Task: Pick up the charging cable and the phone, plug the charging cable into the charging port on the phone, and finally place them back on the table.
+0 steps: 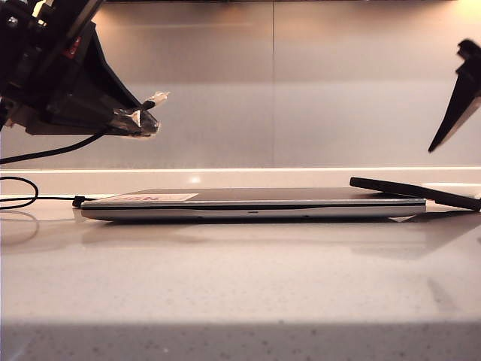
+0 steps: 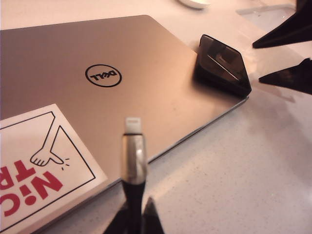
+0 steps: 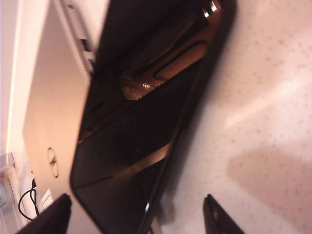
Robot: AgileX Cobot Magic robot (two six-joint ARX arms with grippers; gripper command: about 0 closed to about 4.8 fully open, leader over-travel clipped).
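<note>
A: Left gripper point(image 2: 135, 220)?
B: Mine, clamped tight on the charging cable point(image 2: 133, 161), plug tip pointing out, held up over the laptop's point(image 2: 73, 53) stickered corner.

A: Right gripper point(image 3: 139, 214)?
B: Jaws spread wide, nothing in them, hanging above the phone point(image 3: 146, 122).

A: Phone's place?
B: One end propped on the laptop's far corner, the other out over the table point(image 1: 240, 286).

A: Cable's slack?
B: Looped on the table beside the laptop.
</note>
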